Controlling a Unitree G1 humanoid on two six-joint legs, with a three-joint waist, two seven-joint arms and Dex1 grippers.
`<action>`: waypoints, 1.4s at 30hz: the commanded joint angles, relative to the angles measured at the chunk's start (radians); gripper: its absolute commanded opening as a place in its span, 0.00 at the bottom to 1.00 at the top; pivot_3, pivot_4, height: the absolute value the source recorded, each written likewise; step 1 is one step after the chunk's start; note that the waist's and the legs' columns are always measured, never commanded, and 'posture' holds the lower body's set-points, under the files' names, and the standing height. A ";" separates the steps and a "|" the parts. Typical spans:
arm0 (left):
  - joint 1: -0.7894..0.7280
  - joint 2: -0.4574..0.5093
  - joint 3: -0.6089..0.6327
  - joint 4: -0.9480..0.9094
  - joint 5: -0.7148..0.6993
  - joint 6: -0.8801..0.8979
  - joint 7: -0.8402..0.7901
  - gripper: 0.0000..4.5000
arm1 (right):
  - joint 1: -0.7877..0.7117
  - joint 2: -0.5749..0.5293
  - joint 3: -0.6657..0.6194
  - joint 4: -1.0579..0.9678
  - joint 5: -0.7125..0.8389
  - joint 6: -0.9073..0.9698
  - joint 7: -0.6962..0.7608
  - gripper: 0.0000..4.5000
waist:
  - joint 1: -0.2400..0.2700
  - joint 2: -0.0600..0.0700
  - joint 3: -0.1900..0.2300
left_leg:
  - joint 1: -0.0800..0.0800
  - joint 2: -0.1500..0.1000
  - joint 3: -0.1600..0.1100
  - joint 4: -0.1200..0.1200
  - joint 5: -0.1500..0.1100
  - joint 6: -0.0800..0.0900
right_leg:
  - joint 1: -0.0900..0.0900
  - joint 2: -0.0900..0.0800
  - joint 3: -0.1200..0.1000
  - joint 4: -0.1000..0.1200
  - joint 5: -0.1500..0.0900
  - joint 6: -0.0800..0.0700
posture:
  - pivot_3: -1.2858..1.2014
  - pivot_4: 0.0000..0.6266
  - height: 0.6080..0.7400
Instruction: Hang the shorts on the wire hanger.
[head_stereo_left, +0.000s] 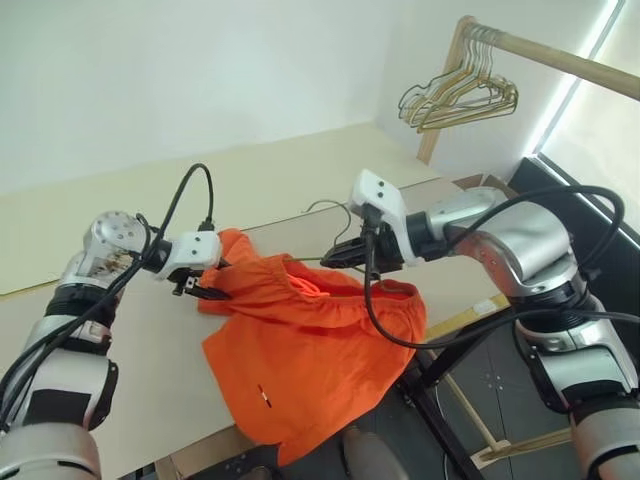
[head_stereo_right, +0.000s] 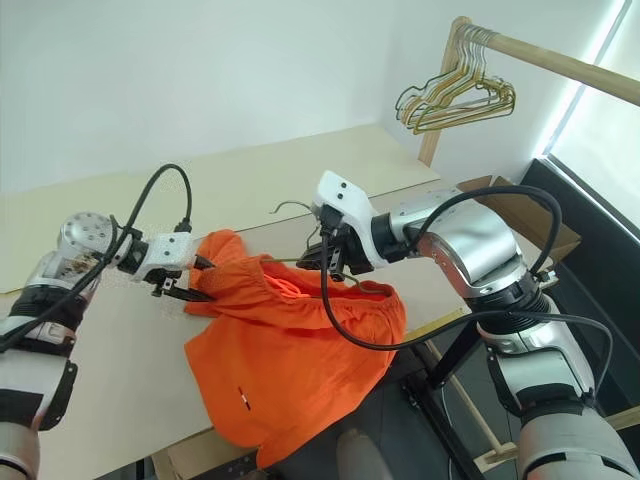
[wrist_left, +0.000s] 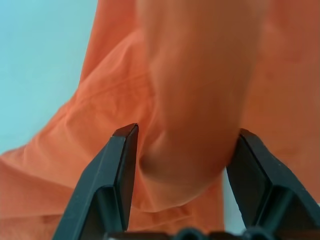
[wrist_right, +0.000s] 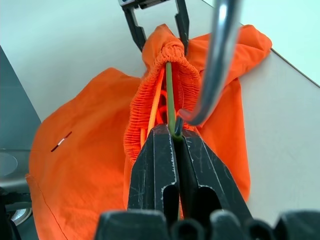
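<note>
Shorts (head_stereo_left: 300, 350) draped over near edge of surface (head_stereo_left: 150, 380), waistband threaded on wire hanger (wrist_right: 170, 92). Right tool (wrist_right: 177, 135) clamped tight on hanger near hook. Left tool (wrist_left: 182, 145) half-spread astride bunched waistband at left end. Slide band along wire slowly; avoid snagging elastic gathers.

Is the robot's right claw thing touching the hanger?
Touching. The right wrist view shows the right gripper with its jaws clamped shut on the thin green wire hanger.

Plain white walls (head_stereo_left: 200, 70), beige tabletop (head_stereo_left: 290, 190), wooden clothes rail (head_stereo_left: 560, 55) with gold and pale-green wire hangers (head_stereo_left: 460, 98), bright window (head_stereo_left: 605, 125).
</note>
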 joint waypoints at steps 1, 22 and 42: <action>-0.052 0.001 0.020 0.027 0.000 -0.022 -0.004 0.42 | -0.025 -0.002 -0.034 -0.022 0.005 -0.016 0.004 0.00 | 0.000 0.000 0.000 | 0.000 0.000 0.000 0.000 0.000 0.000 | 0.000 0.000 0.000 0.000 0.000 0.000 | 0.41 0.00 1.00; -0.013 0.064 0.159 0.067 -0.054 0.049 0.101 0.01 | 0.017 -0.062 -0.017 -0.050 -0.008 -0.032 0.024 0.00 | -0.002 0.000 0.000 | 0.000 0.000 0.000 0.000 0.000 0.000 | 0.000 0.000 0.000 0.000 0.000 0.000 | 0.42 0.00 1.00; 0.044 0.093 0.169 -0.135 -0.145 0.181 -0.106 0.41 | -0.009 -0.034 0.002 -0.031 -0.054 -0.047 0.029 0.00 | -0.002 0.000 0.000 | 0.000 0.000 0.000 0.000 0.000 0.000 | 0.000 0.000 0.000 0.000 0.000 0.000 | 0.41 0.00 1.00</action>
